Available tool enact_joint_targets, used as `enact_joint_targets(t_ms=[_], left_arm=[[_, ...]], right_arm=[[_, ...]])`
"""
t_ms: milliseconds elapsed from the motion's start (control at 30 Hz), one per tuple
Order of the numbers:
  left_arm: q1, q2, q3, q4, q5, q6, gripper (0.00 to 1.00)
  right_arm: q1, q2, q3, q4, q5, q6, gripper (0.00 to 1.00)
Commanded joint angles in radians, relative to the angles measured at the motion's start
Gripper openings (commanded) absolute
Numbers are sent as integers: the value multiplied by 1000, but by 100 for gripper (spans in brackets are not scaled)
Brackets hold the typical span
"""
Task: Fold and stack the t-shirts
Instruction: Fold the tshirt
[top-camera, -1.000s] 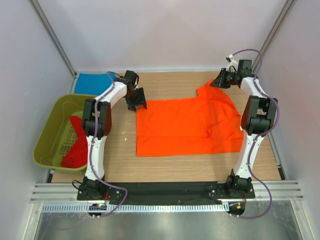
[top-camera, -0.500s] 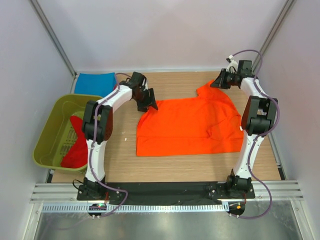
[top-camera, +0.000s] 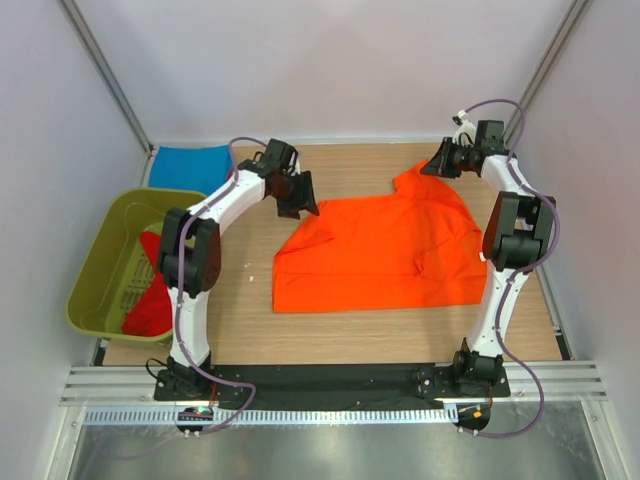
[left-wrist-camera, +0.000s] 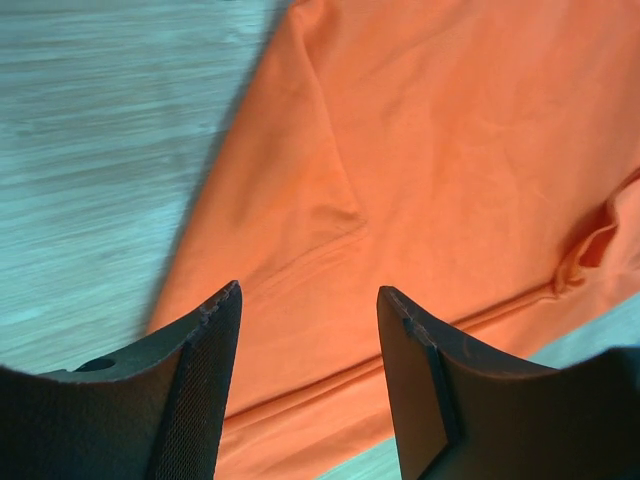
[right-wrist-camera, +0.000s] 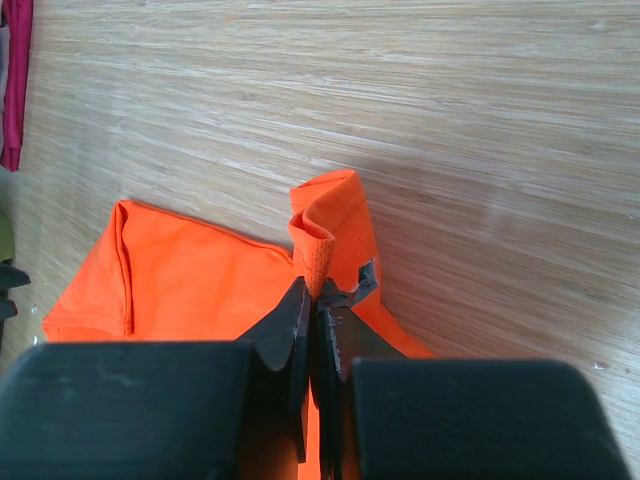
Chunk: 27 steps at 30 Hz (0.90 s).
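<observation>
A light wooden table (top-camera: 240, 300), closed in by pale walls (top-camera: 330, 70), is seen from above. The orange t-shirt (top-camera: 380, 250) is spread flat from the centre of the table toward 3 o'clock. Its edge at 10 o'clock runs on a slant, and a peak of cloth points toward 1 o'clock.

That peak is pinched by the right gripper (top-camera: 447, 160). In the right wrist view its jaws are seen pressed together on a small folded ridge of orange cloth that stands up from the wood.

The left gripper (top-camera: 297, 197) is found over the shirt's corner at 11 o'clock. In the left wrist view its fingers (left-wrist-camera: 200, 380) are spread well apart and nothing is caught between them. Orange cloth with a sleeve seam is seen below the gap. The tips are held above the cloth.

The blue t-shirt (top-camera: 190, 165) is laid at 10 o'clock, in the far left corner. An olive-green tub (top-camera: 105, 255) is set at 9 o'clock at the table's left edge. A red t-shirt (top-camera: 150, 290) is heaped inside it, along its right wall.
</observation>
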Motion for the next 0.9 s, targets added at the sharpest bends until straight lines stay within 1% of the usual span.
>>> enact_joint_targets(t_ms=[0,100,133,200,300,367,467,567,600,700,867], left_arm=[[3,-37,39,-20,-73,75,58],[-1,-14,57,-19,-23,166,57],[-6,-9,62,-19,-30,192,57],[-41,-2,66,-26,-93,244,56],[-95,11,82,-32,-148,267,55],[-127,31,120,-57,-215,269,54],[-150,86,186,-114,-265,253,52],[-185,107,185,-117,-285,231,50],[-205,112,188,-115,-323,226,49],[-236,135,197,-114,-369,214,47],[-262,178,223,-111,-406,207,44]], right_arm=[[3,-61,24,2,-5,-20,3],[3,-59,25,-2,-2,-21,3],[3,-59,25,-5,-2,-23,3],[3,-61,21,-5,1,-20,3],[3,-64,10,1,1,-21,3],[3,-64,4,4,-1,-23,3],[3,-64,1,4,-2,-29,3],[3,-62,2,-1,1,-34,3],[3,-62,2,-4,1,-35,3],[3,-62,4,-5,-1,-38,3],[3,-61,4,-7,-5,-38,3]])
